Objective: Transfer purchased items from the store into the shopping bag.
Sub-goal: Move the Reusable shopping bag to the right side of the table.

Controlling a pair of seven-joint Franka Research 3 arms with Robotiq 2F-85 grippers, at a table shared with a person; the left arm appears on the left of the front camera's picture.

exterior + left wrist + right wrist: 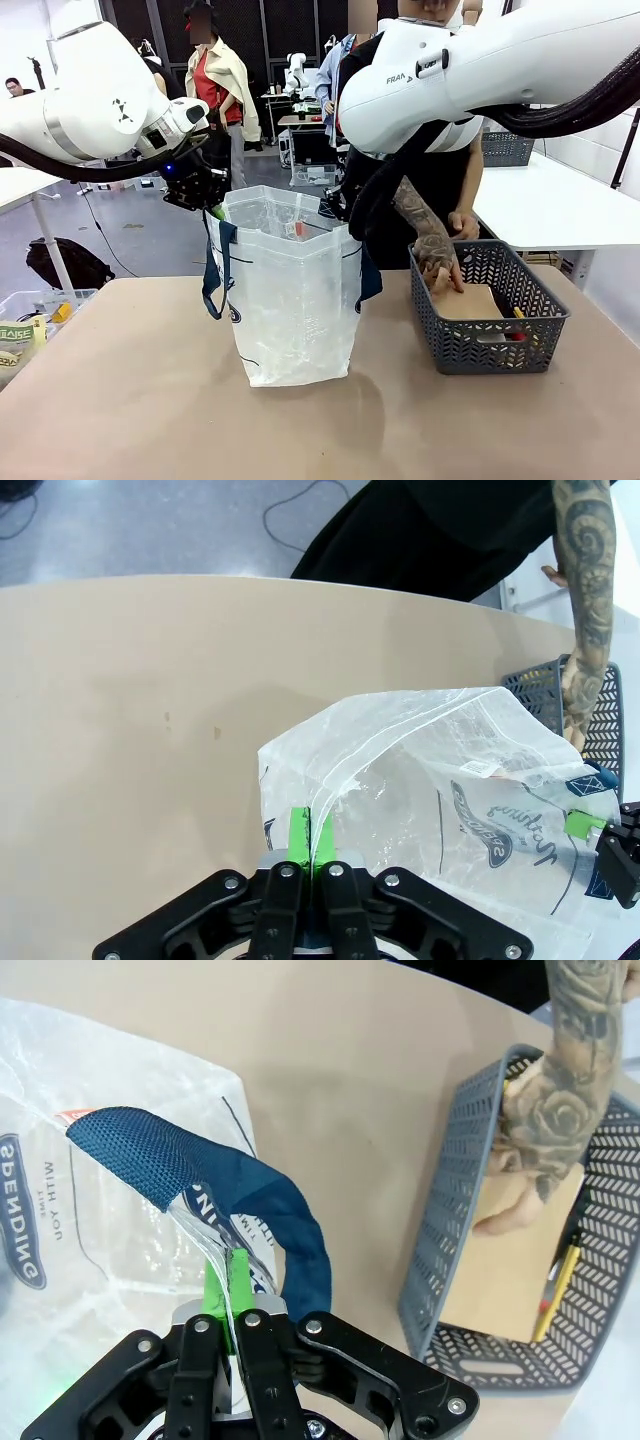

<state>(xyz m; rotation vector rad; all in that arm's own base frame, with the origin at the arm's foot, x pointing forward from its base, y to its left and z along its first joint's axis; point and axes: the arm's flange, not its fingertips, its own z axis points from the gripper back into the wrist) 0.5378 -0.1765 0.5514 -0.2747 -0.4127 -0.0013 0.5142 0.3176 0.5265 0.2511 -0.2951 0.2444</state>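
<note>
The translucent white shopping bag (pixel 295 300) stands upright mid-table, its mouth held open. My left gripper (pixel 210 205) is shut on the bag's left rim, its green pads (pixel 298 832) pinching the plastic. My right gripper (pixel 225 1280) is shut on the opposite rim beside a navy strap handle (pixel 230 1180). The dark grey lattice basket (pixel 490 320) sits to the right of the bag. A person's hand (pixel 440 270) reaches into it, onto a flat brown piece (pixel 500 1280). A slim yellow item (pixel 558 1275) lies along the basket's floor, with something red (pixel 515 336) near the front wall.
A clear bin (pixel 30 320) with packaged goods sits at the table's left edge. The person stands at the far side behind the basket. A white table (pixel 560 205) stands behind on the right. Bare tabletop lies in front of the bag.
</note>
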